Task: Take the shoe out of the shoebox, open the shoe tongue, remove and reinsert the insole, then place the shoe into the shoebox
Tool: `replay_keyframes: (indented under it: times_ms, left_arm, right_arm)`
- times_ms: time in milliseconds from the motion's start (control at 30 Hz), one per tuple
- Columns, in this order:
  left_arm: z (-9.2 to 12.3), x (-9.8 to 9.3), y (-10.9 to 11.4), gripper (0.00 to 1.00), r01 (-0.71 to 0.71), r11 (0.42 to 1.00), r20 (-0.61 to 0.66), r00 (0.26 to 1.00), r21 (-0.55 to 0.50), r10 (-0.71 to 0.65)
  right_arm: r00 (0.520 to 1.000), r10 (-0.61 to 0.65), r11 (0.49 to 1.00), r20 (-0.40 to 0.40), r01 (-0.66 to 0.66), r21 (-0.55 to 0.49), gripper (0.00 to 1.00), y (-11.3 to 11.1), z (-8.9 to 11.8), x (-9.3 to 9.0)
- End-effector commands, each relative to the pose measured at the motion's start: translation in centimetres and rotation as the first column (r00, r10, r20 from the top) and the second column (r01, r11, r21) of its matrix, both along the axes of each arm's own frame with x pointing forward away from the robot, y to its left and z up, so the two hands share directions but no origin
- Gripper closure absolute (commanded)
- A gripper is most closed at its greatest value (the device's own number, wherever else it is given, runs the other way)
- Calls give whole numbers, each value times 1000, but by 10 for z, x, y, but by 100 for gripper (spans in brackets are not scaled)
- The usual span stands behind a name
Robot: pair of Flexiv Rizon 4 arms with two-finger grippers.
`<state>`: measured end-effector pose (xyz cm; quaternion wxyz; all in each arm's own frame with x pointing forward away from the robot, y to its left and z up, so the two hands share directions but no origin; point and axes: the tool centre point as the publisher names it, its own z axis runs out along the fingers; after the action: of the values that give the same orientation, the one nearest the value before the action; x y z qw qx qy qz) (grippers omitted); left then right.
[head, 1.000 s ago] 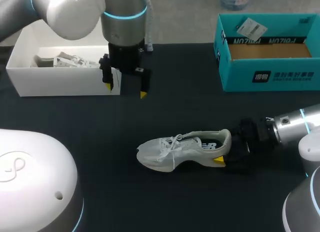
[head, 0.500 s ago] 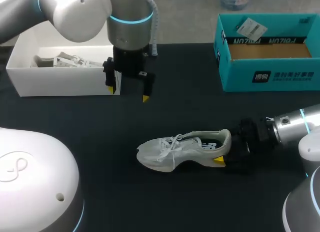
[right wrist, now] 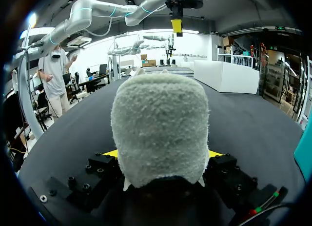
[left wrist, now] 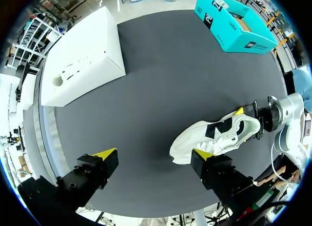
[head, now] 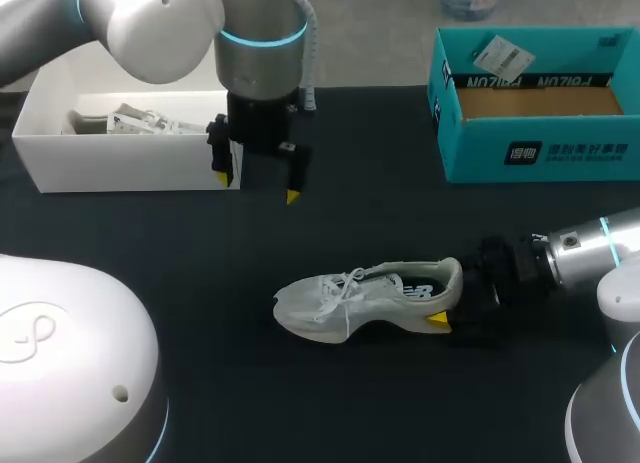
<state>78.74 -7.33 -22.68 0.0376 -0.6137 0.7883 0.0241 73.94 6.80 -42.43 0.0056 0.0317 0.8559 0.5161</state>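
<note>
Shoe heading: the white shoe [head: 365, 298] lies with its long axis running 9 to 3 o'clock across the head view, toe at 9, heel at 3. It sits sole down, laces up.
Shoe position: on the black table [head: 400, 213], a little toward 6 o'clock from the middle and outside both boxes.
Shoe vs right gripper: the right gripper [head: 448, 298] is at the heel end, with the shoe stretching away from it toward 9 o'clock. In the right wrist view the fuzzy heel [right wrist: 161, 128] fills the space between the fingers, a yellow sliver showing on either side.
Right gripper state: closed onto the heel of the shoe, one finger on each flank.
Right arm pose: enters from 3 o'clock, low and near level with the table, wrist pointing toward 9 o'clock.
Shoe vs left gripper: the left gripper [head: 253, 183] hangs at about 11 o'clock from the shoe, well apart. From the left wrist the shoe [left wrist: 214, 138] lies ahead of one finger.
Left gripper state: spread wide, nothing in it [left wrist: 155, 155].
Left arm pose: comes in from 10 o'clock, wrist upright, fingers pointing straight down.
Boxes: white box [head: 120, 158] at 10 o'clock of the table with pale contents I cannot make out; teal box [head: 540, 153] at 2 o'clock, open.
</note>
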Motion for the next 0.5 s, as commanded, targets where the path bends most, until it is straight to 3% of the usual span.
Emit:
replay_keyframes:
  times_ms: [33, 500]
  left_arm:
    - [-5, -9, -7, 0, -49, 999, 26, 998, 6, 49]
    - [-44, -58, -50, 0, -64, 998, 14, 998, -11, 64]
  right_arm:
    - [1000, -1, 1000, 1, 1, -2, 100, 0, -5, 2]
    - [1000, -1, 1000, 1, 1, -2, 100, 0, -5, 2]
